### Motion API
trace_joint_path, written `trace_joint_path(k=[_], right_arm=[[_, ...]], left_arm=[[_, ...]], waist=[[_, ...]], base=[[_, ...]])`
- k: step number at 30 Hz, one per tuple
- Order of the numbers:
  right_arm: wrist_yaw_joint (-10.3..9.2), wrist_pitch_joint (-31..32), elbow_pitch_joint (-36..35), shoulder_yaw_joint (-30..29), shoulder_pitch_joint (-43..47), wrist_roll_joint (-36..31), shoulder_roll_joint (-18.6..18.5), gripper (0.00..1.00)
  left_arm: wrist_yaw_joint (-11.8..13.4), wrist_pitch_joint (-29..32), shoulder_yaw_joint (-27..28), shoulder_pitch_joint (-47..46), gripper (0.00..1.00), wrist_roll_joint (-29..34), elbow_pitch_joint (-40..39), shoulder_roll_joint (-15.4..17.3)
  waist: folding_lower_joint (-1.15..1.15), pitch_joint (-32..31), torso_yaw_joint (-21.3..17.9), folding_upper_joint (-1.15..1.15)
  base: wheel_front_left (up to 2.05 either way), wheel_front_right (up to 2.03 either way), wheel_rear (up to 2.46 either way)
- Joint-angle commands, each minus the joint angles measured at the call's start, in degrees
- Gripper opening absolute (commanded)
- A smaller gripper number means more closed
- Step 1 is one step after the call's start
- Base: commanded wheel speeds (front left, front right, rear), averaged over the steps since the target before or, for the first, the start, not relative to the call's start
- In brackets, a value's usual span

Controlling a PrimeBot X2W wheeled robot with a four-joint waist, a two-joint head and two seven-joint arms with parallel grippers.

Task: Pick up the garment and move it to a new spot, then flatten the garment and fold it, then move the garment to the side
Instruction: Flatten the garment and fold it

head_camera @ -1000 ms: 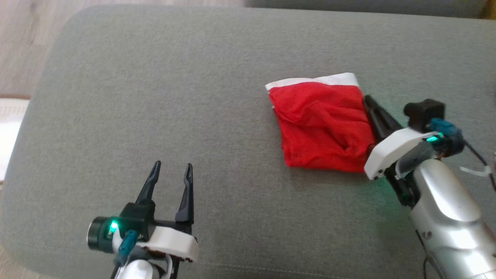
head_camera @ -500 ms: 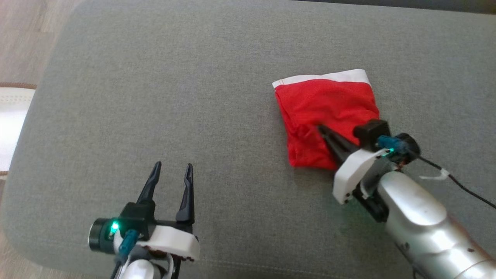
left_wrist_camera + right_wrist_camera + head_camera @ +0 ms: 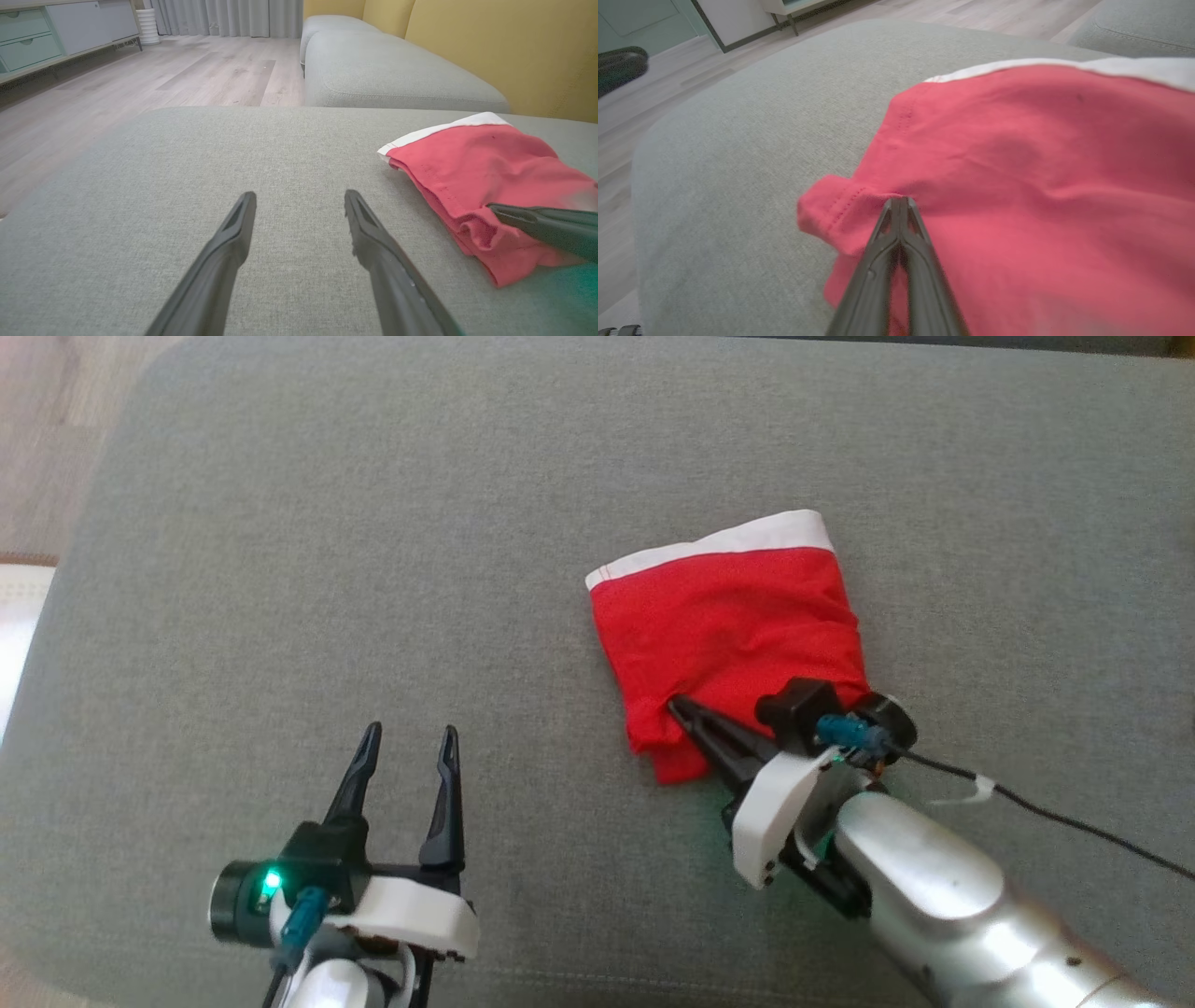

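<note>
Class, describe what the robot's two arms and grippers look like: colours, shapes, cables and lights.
The left gripper and right gripper each have two long, tapering dark fingers on a white curved housing. Each wrist carries a green light and a teal connector. The right forearm is glossy silver; a thin black cable with a white tie leaves its wrist.

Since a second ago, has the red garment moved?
Yes: the garment slid towards the left edge of the cushion and the robot, pushed by the right gripper.

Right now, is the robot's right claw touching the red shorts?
Touching. In the right wrist view, the right gripper has its closed tips pressed into the red garment, which puckers there.
</note>
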Motion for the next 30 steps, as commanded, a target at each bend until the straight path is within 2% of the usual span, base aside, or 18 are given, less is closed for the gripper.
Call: trace_joint_path(k=[1,12,16,20,21,24,25,27,29,30], right_arm=[[-0.04,-1.19,-1.07,0.60,1.90,-0.37,1.53,0.00],[-0.04,0.62,0.25,3.00,5.91,1.16,3.63,0.00],[-0.04,-0.63,0.07,2.28,7.17,2.71,3.69,0.00],[-0.04,-4.10,-0.84,-2.35,8.86,3.61,2.41,0.00],[-0.04,-5.77,-1.40,-6.22,10.21,3.58,1.59,0.00],[-0.04,-7.30,-2.88,-12.53,12.89,2.46,0.54,0.00],[-0.04,-7.58,-3.67,-14.69,13.95,1.94,0.27,0.02],[-0.04,-7.93,-5.68,-19.37,16.11,0.48,-0.17,0.15],[-0.04,-8.07,-8.15,-24.14,18.36,-1.47,-0.34,0.38],[-0.04,-8.10,-9.79,-26.78,19.47,-2.69,-0.27,0.55]], left_arm=[[0.47,-0.33,2.24,-1.49,1.00,0.07,-2.05,-0.18],[0.14,-0.33,2.71,0.25,1.00,0.37,-1.57,-0.18],[-0.13,-0.33,3.26,1.16,1.00,0.57,-1.15,-0.18],[-0.64,-0.33,4.27,1.93,1.00,0.95,-0.97,-0.18],[-0.92,-0.33,4.87,2.55,1.00,1.08,-0.71,-0.18],[-1.37,-0.33,5.65,3.92,1.00,1.15,0.00,-0.18],[-1.63,-0.33,5.90,4.36,1.00,1.20,0.32,-0.18],[-2.15,-0.33,6.48,5.28,1.00,1.33,0.81,-0.18],[-2.56,-0.33,7.21,6.19,1.00,1.44,0.97,-0.18],[-2.75,-0.33,7.62,6.69,1.00,1.48,1.00,-0.18]], waist=[[0.00,-0.64,-0.74,0.00],[0.00,-3.76,-3.80,0.00],[0.00,-6.02,-4.68,0.00],[0.00,-7.89,-5.13,0.00],[0.00,-9.02,-5.46,0.00],[0.00,-10.58,-6.08,0.00],[0.00,-11.09,-6.29,0.00],[0.00,-11.90,-6.72,0.00],[0.00,-12.52,-7.17,0.00],[0.00,-12.75,-7.40,0.00]], base=[[0.00,0.00,0.00],[0.00,0.00,0.00],[0.00,0.00,0.00],[0.00,0.00,0.00],[0.00,0.00,0.00],[0.00,0.00,0.00],[0.00,0.00,0.00],[0.00,0.00,0.00],[0.00,0.00,0.00],[0.00,0.00,0.00]])
